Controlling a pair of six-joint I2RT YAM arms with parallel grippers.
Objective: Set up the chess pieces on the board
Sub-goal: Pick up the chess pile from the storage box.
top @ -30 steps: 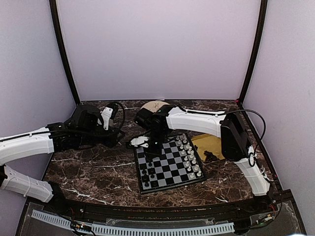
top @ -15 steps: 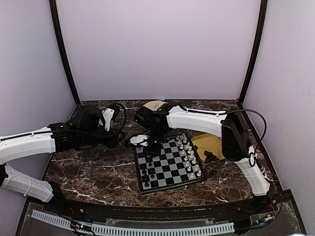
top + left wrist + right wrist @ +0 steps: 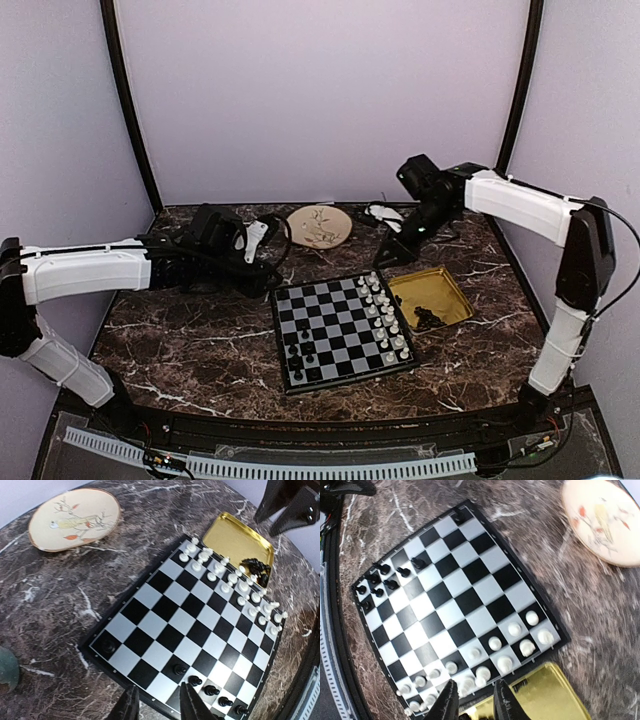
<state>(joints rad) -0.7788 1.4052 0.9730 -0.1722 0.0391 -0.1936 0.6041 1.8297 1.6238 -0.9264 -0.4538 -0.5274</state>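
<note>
On the left, the left claw (image 3: pixel 157 702) hangs low near the far left corner of the board (image 3: pixel 335 322), its two fingers a little apart with nothing between them. Farther back on the dark marble counter (image 3: pixel 180 340) we see a round cream plate (image 3: pixel 320 225) with a painted pattern, lying clear of everything else. The board sits mid-counter, turned slightly. Some black chess pieces (image 3: pixel 297 352) stand bunched at its near left corner, and one stands alone on the far left corner square. The white pieces (image 3: pixel 385 320) stand in two rows along the right edge. Just beside that edge is a square yellow tray (image 3: pixel 425 288) – a small heap of black pieces lies in its near corner. The right claw (image 3: pixel 388 252) is raised beyond the tray, near the board's far right corner, its fingers slightly apart and empty
</note>
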